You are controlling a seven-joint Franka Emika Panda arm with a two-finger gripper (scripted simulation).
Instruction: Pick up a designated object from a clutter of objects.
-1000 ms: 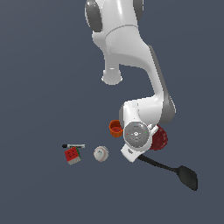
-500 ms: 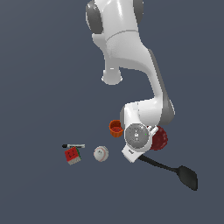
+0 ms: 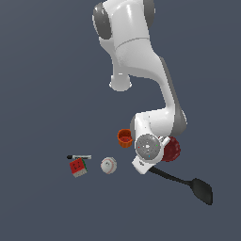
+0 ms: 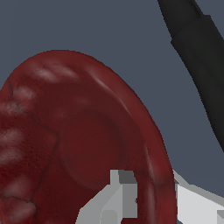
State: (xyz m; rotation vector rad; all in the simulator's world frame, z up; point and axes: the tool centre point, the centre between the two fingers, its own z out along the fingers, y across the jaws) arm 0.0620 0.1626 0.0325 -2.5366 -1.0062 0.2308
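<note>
The dark-red bowl (image 4: 78, 144) fills most of the wrist view: a wide, shallow dish with a smooth, glossy inner hollow and a wall that is ribbed and scalloped, the ribs catching pale highlights along one side. Its rim curves in a long arc, and the gripper (image 4: 153, 197) straddles that rim, one grey finger (image 4: 113, 197) inside the hollow and the other (image 4: 197, 203) outside the wall, with a gap between the inner finger and the rim, so the jaws look still open around the bowl's edge.

In the exterior view the bowl (image 3: 171, 149) shows only as a dark-red crescent, just beside the arm's wrist (image 3: 148, 147), which covers the rest of it. Taking the bowl as landmark: the black spatula (image 3: 188, 184) lies just below it, its handle running from under the wrist out to a broad blade; the orange cup (image 3: 124, 138) stands near the bowl on the exterior view's left, beyond the wrist; the white baseball (image 3: 108, 165) is farther that way, and the red cube (image 3: 77, 167) and the black marker (image 3: 79, 156) are well apart from the bowl, next to each other
</note>
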